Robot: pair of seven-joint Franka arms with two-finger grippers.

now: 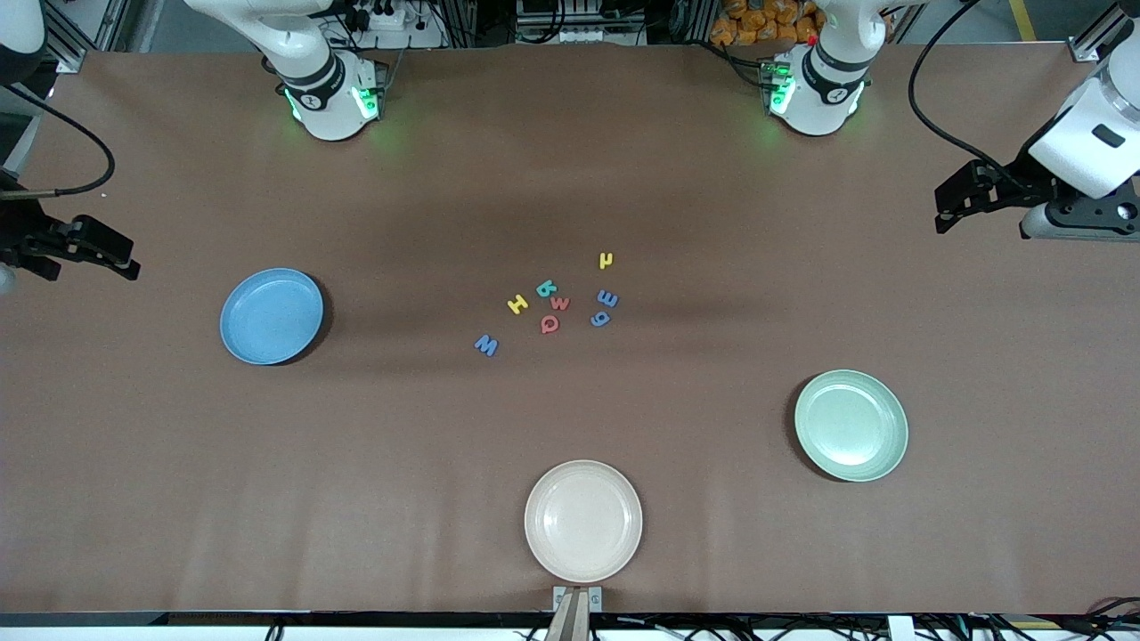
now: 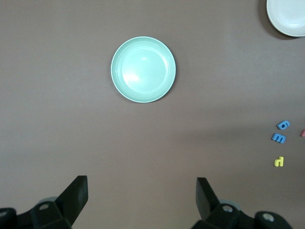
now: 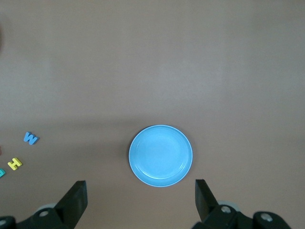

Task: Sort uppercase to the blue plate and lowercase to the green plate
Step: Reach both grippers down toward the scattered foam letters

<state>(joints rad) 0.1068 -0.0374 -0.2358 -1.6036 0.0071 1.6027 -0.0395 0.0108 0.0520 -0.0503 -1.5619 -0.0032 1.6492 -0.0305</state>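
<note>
Front view: right gripper [image 1: 125,264] half cut off at the 9 o'clock edge, its arm mostly out of frame. Left gripper [image 1: 946,209] at 3 o'clock, its arm cropped by the edge.

Left wrist view: beige plate [image 2: 285,21] clipped at the 1 o'clock corner; red letter [image 2: 303,133] a sliver at the 3 o'clock edge, unreadable. Tiny yellow letter [image 2: 279,161] too small to read.

Right wrist view: teal letter [image 3: 1,173] cropped at the 9 o'clock edge, shape unclear.

Both wrist views show only the jaws' tips; the bodies run off at 6 o'clock.

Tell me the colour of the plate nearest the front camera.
Beige, a pale cream: the beige plate shows whole in the front view, best seen there.
</note>
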